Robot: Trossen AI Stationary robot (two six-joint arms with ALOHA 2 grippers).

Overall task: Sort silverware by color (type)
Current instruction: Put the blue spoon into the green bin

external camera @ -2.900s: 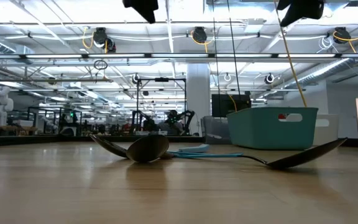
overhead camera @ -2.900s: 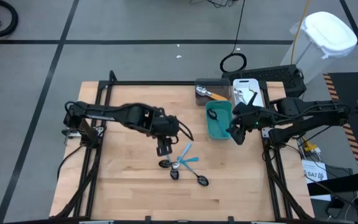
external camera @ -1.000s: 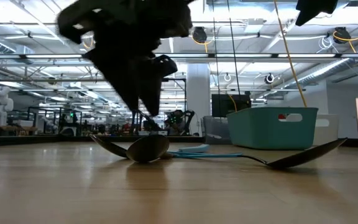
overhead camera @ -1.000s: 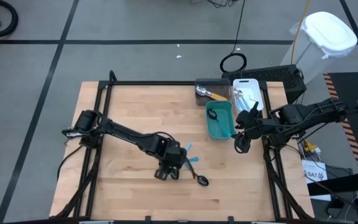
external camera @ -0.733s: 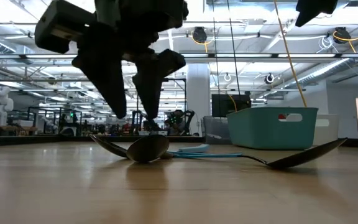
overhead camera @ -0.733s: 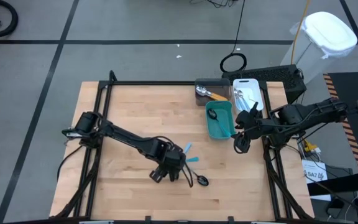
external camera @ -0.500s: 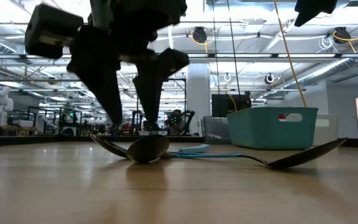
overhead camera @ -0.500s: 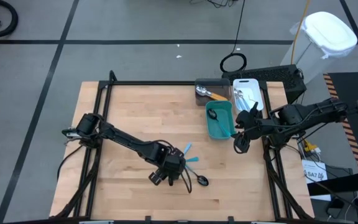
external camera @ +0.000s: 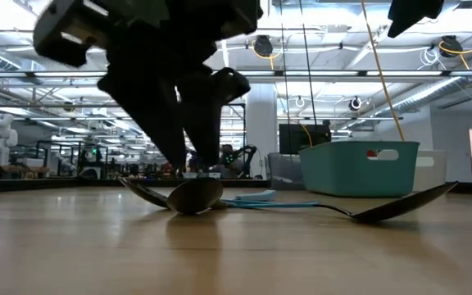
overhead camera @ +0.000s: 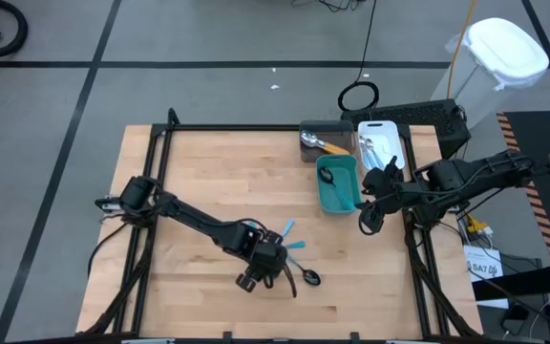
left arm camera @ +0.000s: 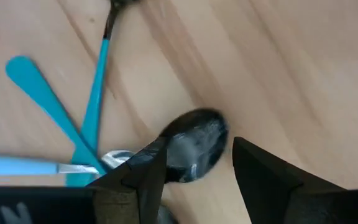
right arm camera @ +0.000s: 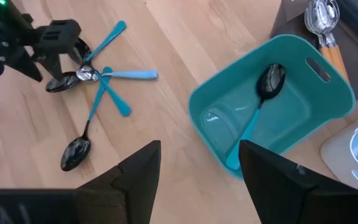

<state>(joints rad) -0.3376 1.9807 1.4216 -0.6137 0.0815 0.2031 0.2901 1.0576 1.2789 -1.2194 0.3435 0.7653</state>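
Dark spoon bowl [left arm camera: 194, 144] at the front of the small utensil cluster, lying flat on the wooden table [overhead camera: 189, 182] near its middle-front, with the crossed light-blue handles [right arm camera: 114, 78] fanned out just beside it and a second dark spoon [right arm camera: 74, 153] lying a little apart. The left gripper [left arm camera: 196, 165] stands low over this bowl, one finger [left arm camera: 143, 171] on each side, the gap between them moderately wide and nothing yet held. Keep the bowl centred between the fingers as you close; it sits thin against the wood, so you likely need the tips right at the surface to catch its edges rather than skate over it. Watch the blue handles touching the cluster, which may drag along if the near finger hooks them. Over at the right side, the teal bin [overhead camera: 337, 187] already holds one dark-bowled, blue-handled spoon [right arm camera: 263, 99]. The right gripper [right arm camera: 199, 180] waits just beside that bin, fingers apart and empty.
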